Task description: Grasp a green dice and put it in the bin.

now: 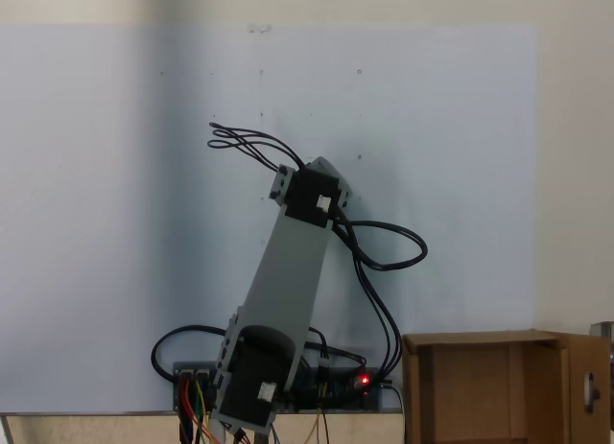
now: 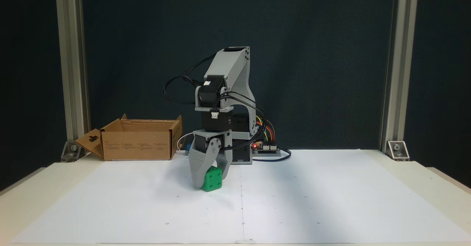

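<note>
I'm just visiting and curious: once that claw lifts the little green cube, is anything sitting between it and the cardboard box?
Nothing visible. The gripper straddles the green dice on the white table. The cardboard bin stands to its left and farther back in this fixed view, its top open, with bare sheet between them.

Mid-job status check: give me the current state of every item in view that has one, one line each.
Small bright green dice: on the white table sheet, between the end effector's jaws, upright.
Grey end effector: lowered to the table, closed around the dice.
Brown cardboard box bin: flaps open, apart from the dice; its inside is hidden.
Controller board: red light on.
</note>
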